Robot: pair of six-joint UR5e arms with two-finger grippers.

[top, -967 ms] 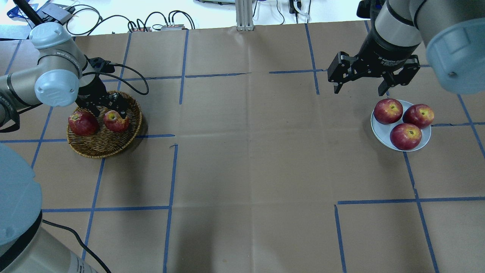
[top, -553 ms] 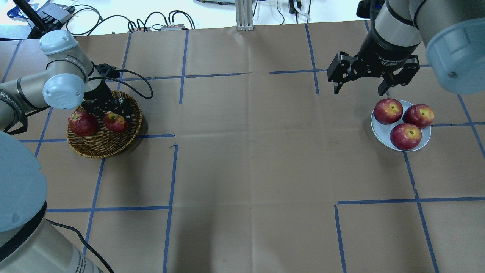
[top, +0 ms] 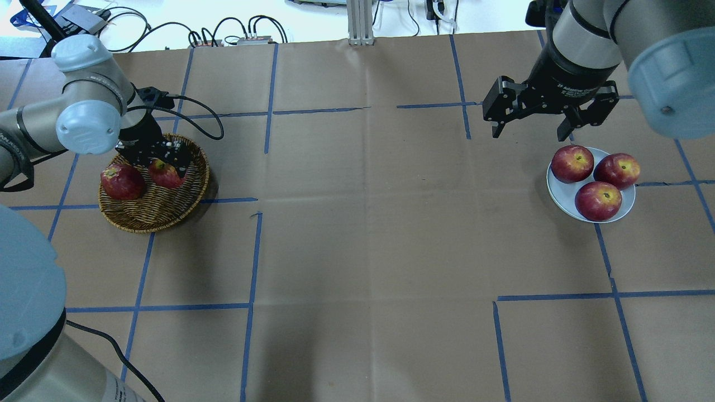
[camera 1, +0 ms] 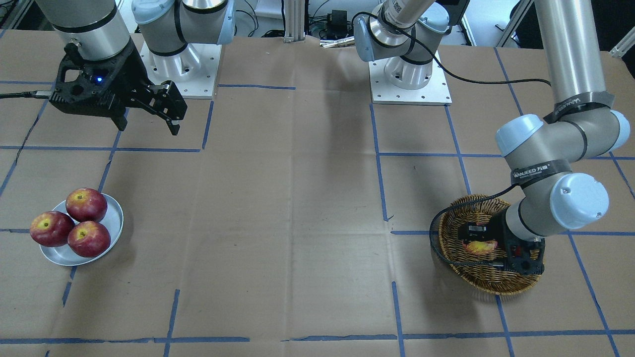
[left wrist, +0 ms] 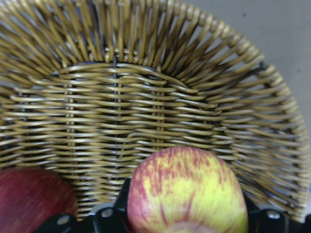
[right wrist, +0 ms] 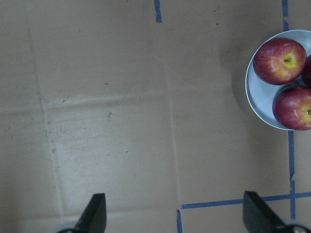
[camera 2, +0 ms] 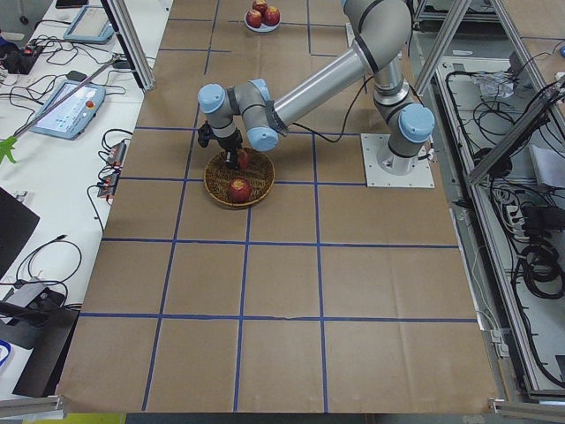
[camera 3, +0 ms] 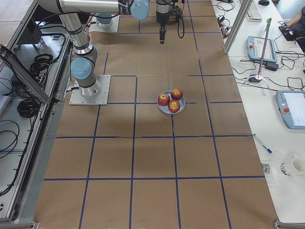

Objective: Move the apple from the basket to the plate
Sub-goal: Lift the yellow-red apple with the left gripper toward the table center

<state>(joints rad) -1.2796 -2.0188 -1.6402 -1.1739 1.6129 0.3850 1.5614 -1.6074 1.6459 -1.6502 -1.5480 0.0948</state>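
The pale yellow, red-streaked apple is in the brown wicker basket at the table's left. My left gripper reaches down into the basket and is shut on this apple. The left wrist view shows the apple close up between the finger bases, over the basket weave. The front view shows the apple in the gripper. The silver plate lies at the right. My right gripper hangs open and empty behind it, above the table.
A dark red apple lies in the basket to the left of the held one. Three dark red apples crowd the plate. Brown paper with blue tape lines covers the table between basket and plate.
The left wrist turned and shifted over the basket, and the pale apple moved slightly back and left with the gripper. The right arm has not moved.
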